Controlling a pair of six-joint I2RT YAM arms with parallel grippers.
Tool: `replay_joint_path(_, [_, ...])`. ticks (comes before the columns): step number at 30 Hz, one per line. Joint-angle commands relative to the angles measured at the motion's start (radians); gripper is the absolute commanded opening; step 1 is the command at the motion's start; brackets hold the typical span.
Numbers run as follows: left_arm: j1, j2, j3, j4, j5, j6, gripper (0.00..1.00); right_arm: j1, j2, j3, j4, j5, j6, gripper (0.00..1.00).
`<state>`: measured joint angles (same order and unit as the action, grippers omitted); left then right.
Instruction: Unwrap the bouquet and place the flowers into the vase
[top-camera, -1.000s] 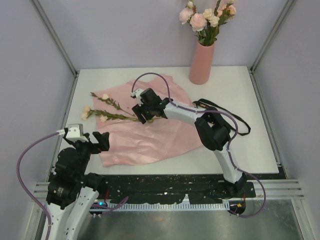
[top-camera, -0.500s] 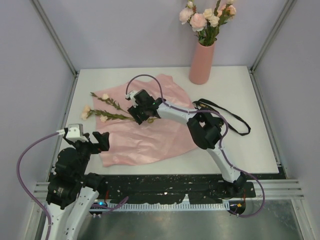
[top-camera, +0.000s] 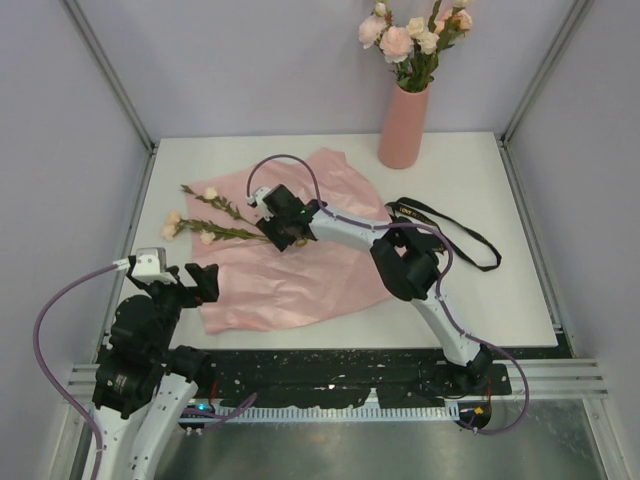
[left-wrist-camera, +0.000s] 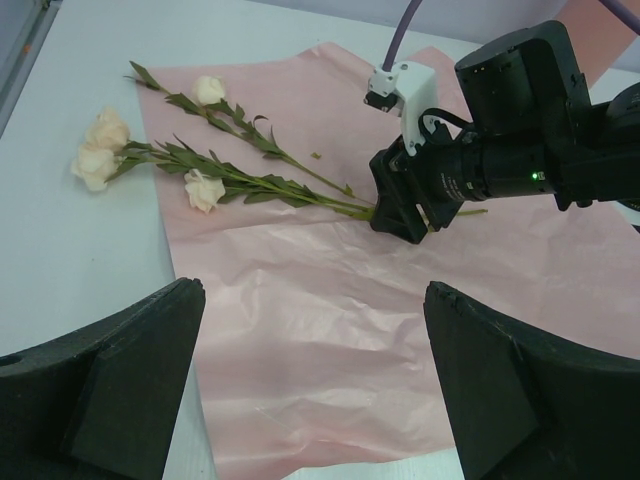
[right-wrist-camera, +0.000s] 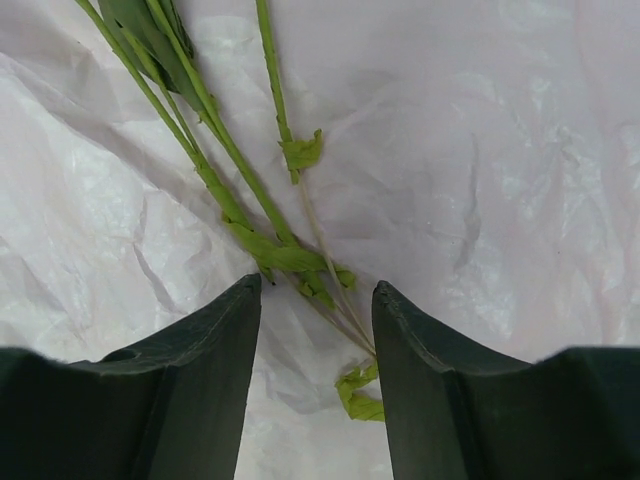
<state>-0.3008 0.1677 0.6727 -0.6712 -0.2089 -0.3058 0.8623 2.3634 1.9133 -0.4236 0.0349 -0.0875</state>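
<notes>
Flowers are lying on the pink paper sheet toward the table's left edge, their heads spilling past the sheet onto bare tabletop. The right gripper is straddling their cut ends, jaws part-spread and pinching nothing yet. The left gripper is hanging wide open by the near-left corner. I'm worrying the fingers are sitting low enough to nip the paper too (dragging the sheet along), or to catch only some of the stems. The vase at the far edge is already holding roses, so crowding could snag leaves.
</notes>
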Motion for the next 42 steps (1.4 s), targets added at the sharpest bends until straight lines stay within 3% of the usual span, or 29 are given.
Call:
replay_joint_path(1, [0.0, -0.002, 0.007, 0.019, -0.001, 0.002, 0.96, 0.015, -0.01, 0.006, -0.032, 0.045, -0.043, 0.51])
replay_joint_path(9, [-0.001, -0.002, 0.007, 0.019, -0.001, 0.002, 0.96, 0.021, -0.055, -0.034, 0.0, 0.036, -0.084, 0.34])
replay_joint_path(18, [0.0, -0.004, 0.007, 0.018, -0.006, 0.0, 0.96, 0.021, -0.081, -0.043, 0.022, -0.02, -0.086, 0.06])
replay_joint_path(22, [-0.003, -0.002, 0.007, 0.018, -0.007, 0.0, 0.96, 0.023, -0.122, -0.053, 0.046, -0.02, -0.063, 0.05])
replay_joint_path(33, [-0.001, 0.006, 0.005, 0.01, -0.012, -0.022, 0.96, -0.006, -0.28, -0.095, 0.186, -0.213, 0.107, 0.06])
replay_joint_path(37, [-0.001, 0.035, -0.016, -0.011, 0.018, -0.198, 0.95, -0.022, -0.357, -0.174, 0.265, -0.268, 0.201, 0.05])
replay_joint_path(41, [-0.001, 0.114, -0.071, 0.024, 0.164, -0.403, 0.95, -0.023, -0.394, -0.272, 0.305, -0.297, 0.203, 0.06])
replay_joint_path(42, [-0.001, 0.137, -0.074, 0.031, 0.177, -0.415, 0.94, -0.025, -0.389, -0.278, 0.306, -0.284, 0.166, 0.13])
